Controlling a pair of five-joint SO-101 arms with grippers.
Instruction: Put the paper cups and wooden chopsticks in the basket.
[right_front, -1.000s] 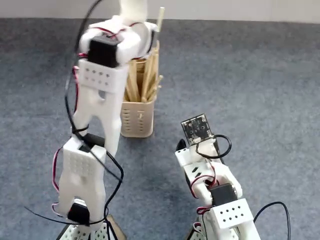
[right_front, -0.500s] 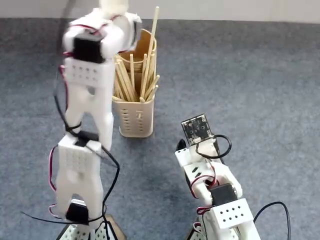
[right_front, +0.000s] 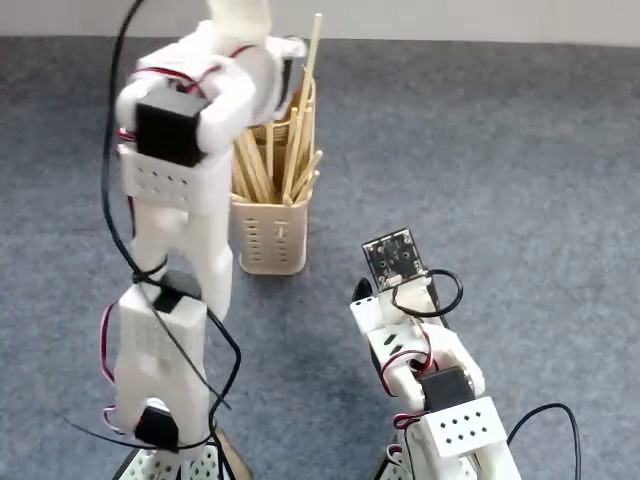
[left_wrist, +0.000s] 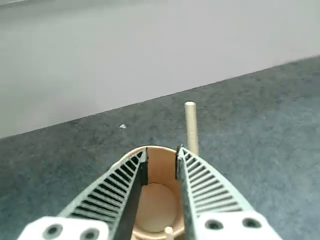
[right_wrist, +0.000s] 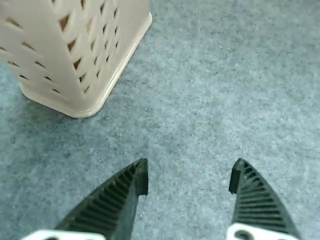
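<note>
Shifted toward the basket (right_front: 270, 238), left tool (left_wrist: 162, 150) hangs slightly parted over paper cup (left_wrist: 156, 199).

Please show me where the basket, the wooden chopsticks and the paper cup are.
basket (right_front: 270, 240), high view, its perforated front wall.
wooden chopsticks (right_front: 290, 150), high view, middle of the bundle.
paper cup (left_wrist: 156, 197), left wrist view, its inside bottom.

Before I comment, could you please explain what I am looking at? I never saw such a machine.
These are two small robot arms on a grey carpet. One picture looks down from above; the other two come from cameras on the wrists. The left arm leans over a beige basket of wooden chopsticks; the left gripper is slightly open above a paper cup. The right arm is folded low, the right gripper open over the carpet near the basket. Neither seems to hold anything.
</note>
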